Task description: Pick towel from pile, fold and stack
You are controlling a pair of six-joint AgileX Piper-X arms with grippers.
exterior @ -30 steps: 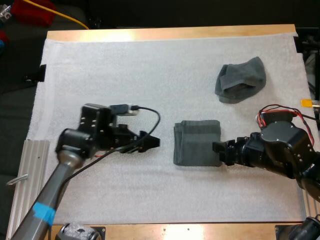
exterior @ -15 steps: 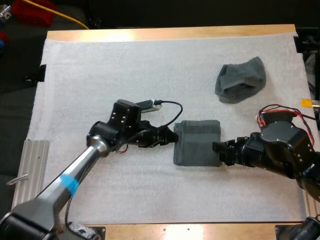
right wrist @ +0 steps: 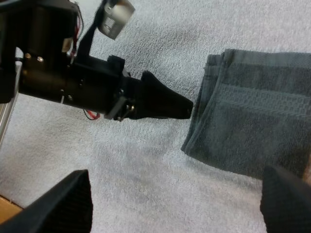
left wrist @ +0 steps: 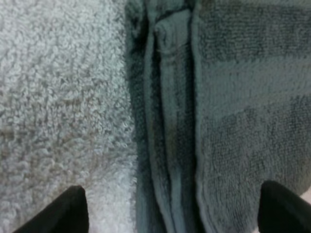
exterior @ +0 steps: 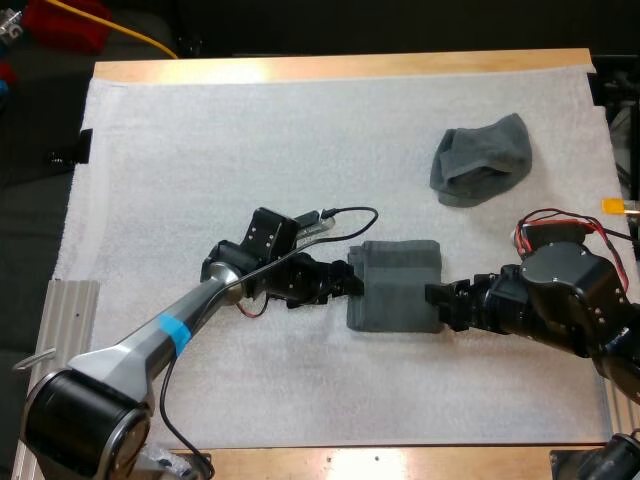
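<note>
A folded dark grey-green towel [exterior: 395, 285] lies flat on the white mat [exterior: 250, 150], right of centre. A crumpled towel [exterior: 480, 160] sits apart at the back right. My left gripper [exterior: 345, 280] is at the folded towel's left edge. In the left wrist view it [left wrist: 177, 208] is open, its fingertips [left wrist: 73, 208] straddling the layered folded edge [left wrist: 170, 121]. My right gripper [exterior: 435, 305] is high above the towel's right edge. In the right wrist view it [right wrist: 177, 199] stands open over the towel [right wrist: 252, 126], with the left gripper [right wrist: 165, 104] across from it.
A ribbed metal rail [exterior: 60, 350] lies along the mat's left side. The wooden table edge [exterior: 340, 66] runs along the back. Bare mat stretches across the back left and along the front.
My left arm has swung right across the mat until its gripper reached the folded towel's left edge. The right arm and both towels have stayed put.
</note>
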